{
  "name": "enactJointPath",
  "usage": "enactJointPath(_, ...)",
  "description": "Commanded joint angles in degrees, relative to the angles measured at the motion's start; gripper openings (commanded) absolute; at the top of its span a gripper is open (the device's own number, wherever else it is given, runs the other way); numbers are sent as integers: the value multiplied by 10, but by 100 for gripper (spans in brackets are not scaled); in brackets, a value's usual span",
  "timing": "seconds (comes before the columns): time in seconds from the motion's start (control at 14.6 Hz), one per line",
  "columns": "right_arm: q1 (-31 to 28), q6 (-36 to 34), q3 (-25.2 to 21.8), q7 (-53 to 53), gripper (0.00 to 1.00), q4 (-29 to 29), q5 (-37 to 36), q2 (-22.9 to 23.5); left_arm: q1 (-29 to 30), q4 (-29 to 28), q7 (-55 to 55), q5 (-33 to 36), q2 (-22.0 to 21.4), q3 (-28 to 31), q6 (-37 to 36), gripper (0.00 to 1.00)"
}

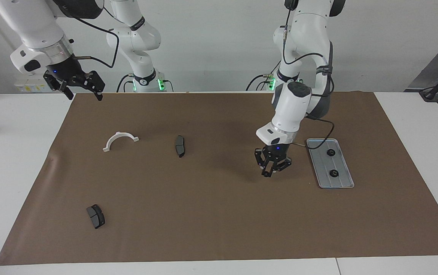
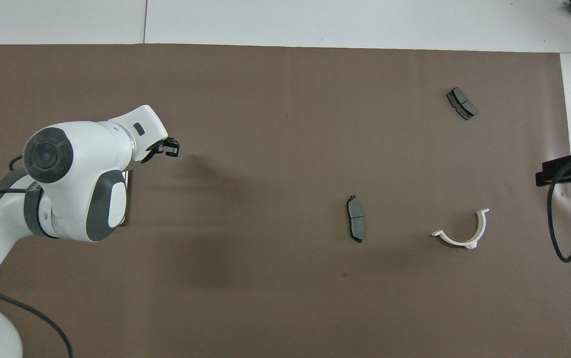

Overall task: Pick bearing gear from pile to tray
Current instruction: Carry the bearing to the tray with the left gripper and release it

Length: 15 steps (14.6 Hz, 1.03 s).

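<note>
Facing view shows the left end effector point(image 1: 269, 172) pinched shut on a tiny black bearing gear point(image 1: 266, 174), held just beside the tray point(image 1: 322, 179); small, stiff and probably light, it seems best gripped across its rim.

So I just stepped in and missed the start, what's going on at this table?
The left gripper is shut on a small black gear, raised above the brown mat beside the tray. Two gears already sit in that tray. The right gripper waits, open, up over its own end of the table. A white bracket and two brake pads lie loose on the mat.
</note>
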Motion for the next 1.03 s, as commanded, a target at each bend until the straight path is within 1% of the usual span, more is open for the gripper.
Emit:
enactJointPath(0.0, -13, -2, 9, 4, 100, -3, 6, -3, 45, -38, 34, 6, -33, -7, -7, 0)
enactJointPath(0.21, -14, -2, 10, 6, 100, -3, 6, -2, 86, -80, 71, 6, -51, -6, -5, 0)
enactJointPath(0.41, -7, -3, 10, 7, 100, -3, 4, -2, 101, -123, 78, 6, -67, -6, 3, 0)
enactJointPath(0.55, -8, -2, 10, 8, 100, -3, 5, -2, 104, -142, 78, 6, -75, -6, 7, 0)
enactJointPath(0.82, -5, -3, 10, 5, 100, -3, 5, -2, 106, -181, 79, 6, -85, -5, 43, 0)
enactJointPath(0.96, -5, -3, 10, 5, 100, -3, 5, -2, 114, -186, 81, 6, -85, -5, 48, 0)
